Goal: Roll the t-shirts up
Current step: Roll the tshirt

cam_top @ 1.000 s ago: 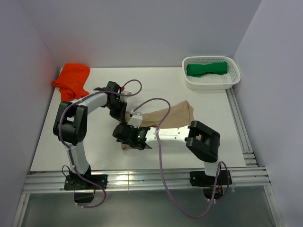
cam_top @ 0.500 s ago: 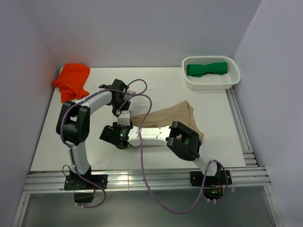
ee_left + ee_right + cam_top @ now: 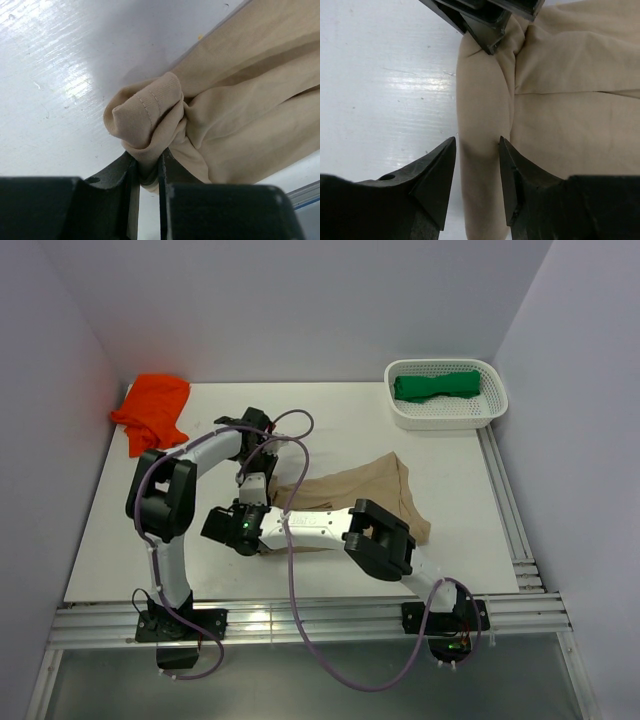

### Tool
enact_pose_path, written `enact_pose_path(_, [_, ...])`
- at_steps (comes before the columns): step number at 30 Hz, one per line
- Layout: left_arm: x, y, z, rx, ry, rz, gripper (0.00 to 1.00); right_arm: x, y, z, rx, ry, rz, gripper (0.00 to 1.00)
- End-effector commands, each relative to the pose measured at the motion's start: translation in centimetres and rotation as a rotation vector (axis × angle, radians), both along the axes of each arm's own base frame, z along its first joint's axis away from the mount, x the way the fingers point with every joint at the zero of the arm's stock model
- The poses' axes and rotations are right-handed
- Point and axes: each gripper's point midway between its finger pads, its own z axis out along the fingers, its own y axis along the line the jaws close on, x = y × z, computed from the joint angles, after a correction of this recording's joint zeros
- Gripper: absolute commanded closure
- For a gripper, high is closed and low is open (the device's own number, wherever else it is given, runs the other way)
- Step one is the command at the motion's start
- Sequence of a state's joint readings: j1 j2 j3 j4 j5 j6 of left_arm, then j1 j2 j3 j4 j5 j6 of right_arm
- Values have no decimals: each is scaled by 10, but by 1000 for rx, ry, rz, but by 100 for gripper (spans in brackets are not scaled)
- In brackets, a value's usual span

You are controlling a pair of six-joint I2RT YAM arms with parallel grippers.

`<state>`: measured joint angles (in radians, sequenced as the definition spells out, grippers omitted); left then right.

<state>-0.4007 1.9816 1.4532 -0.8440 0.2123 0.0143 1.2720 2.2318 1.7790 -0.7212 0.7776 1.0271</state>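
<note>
your left gripper (image 3: pixel 147 168) is pinching the bunched left end of the tan t-shirt (image 3: pixel 240 100), lying mid-way across the table (image 3: pixel 115 530); your right gripper (image 3: pixel 476 146) is straddling its rolled edge just nearer, fingers standing apart

Soft matt tan cloth t-shirt (image 3: pixel 240 100) lies on a glossy white table (image 3: pixel 50 75), probably laminate.

The right gripper (image 3: pixel 232 527) has turned almost in place, and its elbow has swung from lower right toward centre. Its jaws have narrowed, seemingly around a fold of the tan shirt (image 3: pixel 375 485), whose right end is now less hidden by the arm.
</note>
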Motion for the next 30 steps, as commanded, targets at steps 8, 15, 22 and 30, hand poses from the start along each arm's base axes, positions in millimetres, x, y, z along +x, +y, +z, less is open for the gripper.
enact_pose_path(8, [5, -9, 8, -17, 5, -18, 73, -8, -14, -28, -52, 30, -17, 69])
enact_pose_path(15, [16, -18, 27, -101, -8, -36, 50, -15, -14, -29, 102, 82, -20, 84])
enact_pose_path(22, [36, -15, 77, -273, -54, -44, 34, -16, -23, -30, 513, 218, 3, 87])
enact_pose_path(30, [25, 5, 77, -392, -39, -54, 32, -11, -28, -33, 1000, 348, 22, 89])
